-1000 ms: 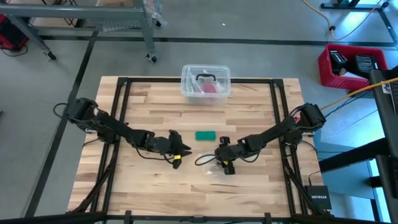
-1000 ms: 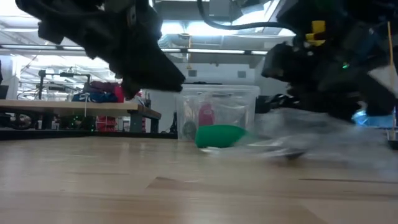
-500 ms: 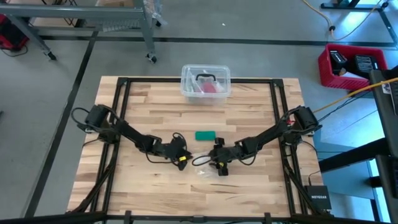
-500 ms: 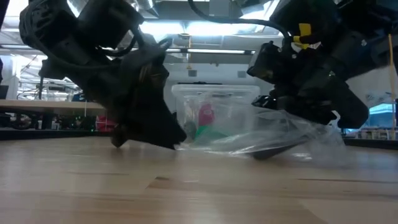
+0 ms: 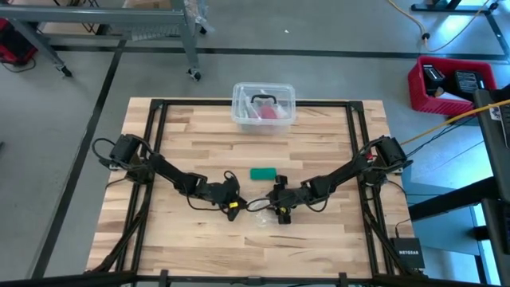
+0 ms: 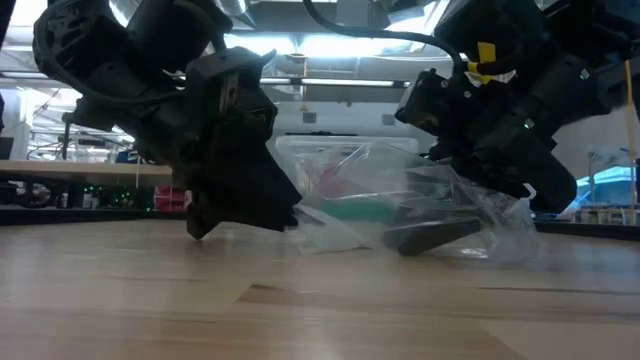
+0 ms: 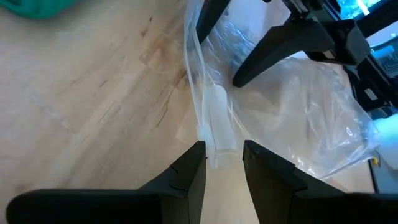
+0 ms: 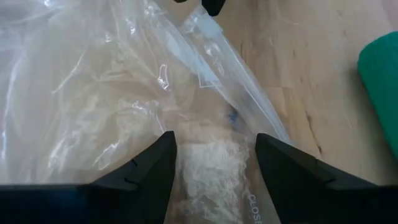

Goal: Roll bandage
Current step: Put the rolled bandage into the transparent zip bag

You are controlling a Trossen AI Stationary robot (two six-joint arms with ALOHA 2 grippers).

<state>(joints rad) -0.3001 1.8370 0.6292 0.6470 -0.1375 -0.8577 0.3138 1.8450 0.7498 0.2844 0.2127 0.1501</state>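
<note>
Bandage (image 5: 263, 174) sits rolled as a green wad on the counter (image 5: 319, 135), just beyond the clear bag (image 6: 440, 215). Left tool (image 7: 224, 155) is partly open at the bag's edge; right tool (image 8: 214, 155) holds the bag with fingers spread. Best move: pull the mouth taut, keep grips low, avoid tearing.
</note>
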